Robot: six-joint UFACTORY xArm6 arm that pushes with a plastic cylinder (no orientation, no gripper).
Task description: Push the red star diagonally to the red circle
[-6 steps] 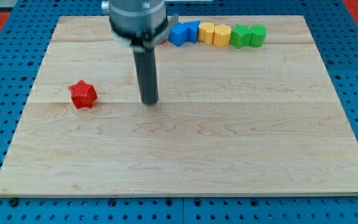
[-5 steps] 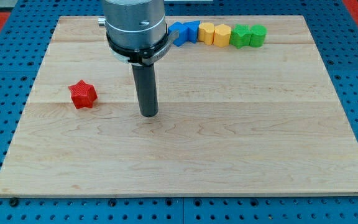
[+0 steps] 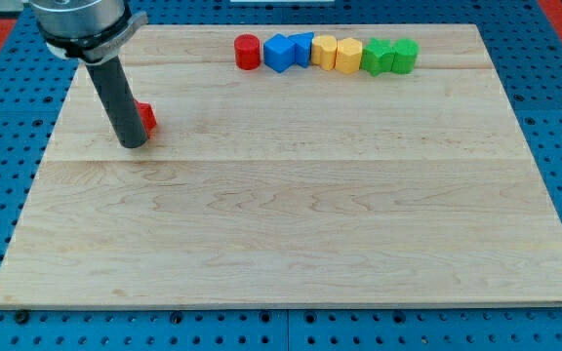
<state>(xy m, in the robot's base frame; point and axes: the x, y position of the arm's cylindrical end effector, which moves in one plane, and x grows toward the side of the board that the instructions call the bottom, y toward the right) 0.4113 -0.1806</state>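
Observation:
The red star [image 3: 146,118] lies on the wooden board's left part, mostly hidden behind my rod. My tip [image 3: 132,143] stands at the star's lower left and looks to be touching it. The red circle [image 3: 248,52] stands at the view's top, at the left end of a row of blocks, up and to the right of the star.
To the right of the red circle, the row holds two blue blocks [image 3: 288,51], two yellow blocks [image 3: 337,53] and two green blocks [image 3: 389,56]. The wooden board [image 3: 301,224] lies on a blue perforated table.
My tip has swung from the board's middle left to the star's lower left. The star has shifted up and a little to the right. The red circle, hidden before, now shows.

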